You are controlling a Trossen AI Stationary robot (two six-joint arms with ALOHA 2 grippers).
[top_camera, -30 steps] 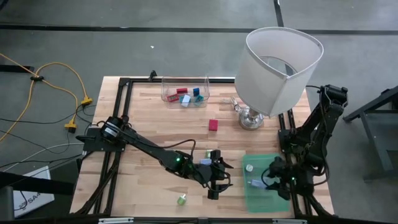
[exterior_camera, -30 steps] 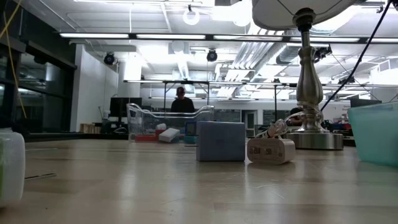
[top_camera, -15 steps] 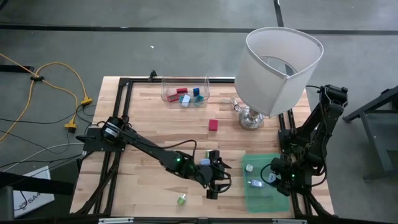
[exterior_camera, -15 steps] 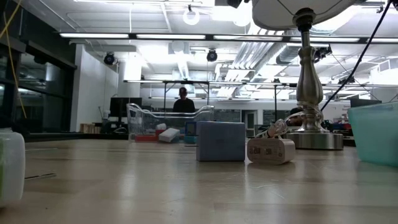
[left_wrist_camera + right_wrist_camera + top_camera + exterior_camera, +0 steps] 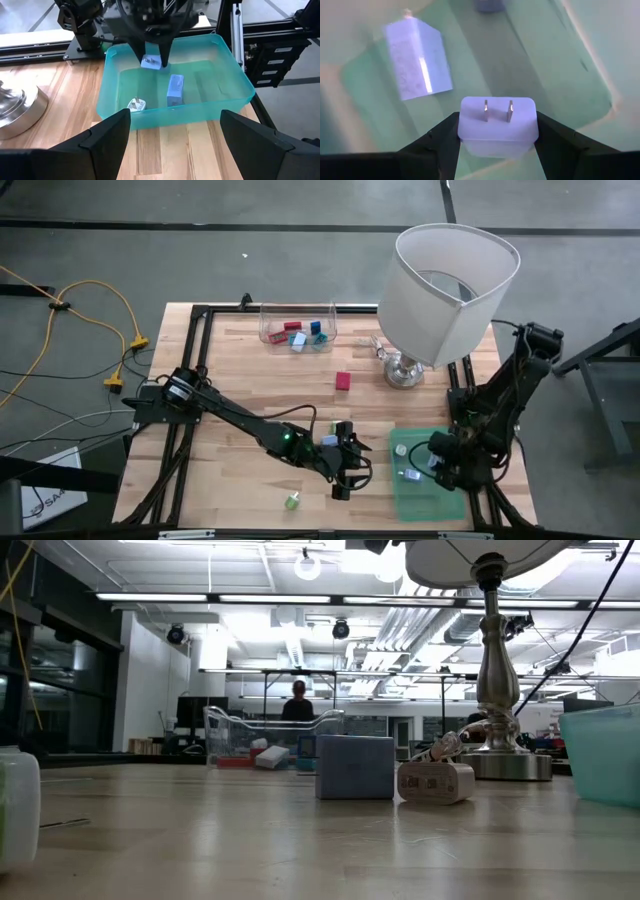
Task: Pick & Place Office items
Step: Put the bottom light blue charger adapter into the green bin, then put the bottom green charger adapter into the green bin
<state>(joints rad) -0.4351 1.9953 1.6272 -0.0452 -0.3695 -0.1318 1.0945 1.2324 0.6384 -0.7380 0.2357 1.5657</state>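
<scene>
Two-prong white plug (image 5: 498,125) clamped in right gripper (image 5: 498,131) over translucent teal bin (image 5: 227,65); left gripper (image 5: 175,137) wide open.

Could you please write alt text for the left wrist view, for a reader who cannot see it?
The right gripper hangs over a teal bin on the wooden table, shut on a small white plug adapter. On the bin's floor lie a pale blue block and a small white plug. The left gripper's own dark fingers stand open in the foreground.
</scene>
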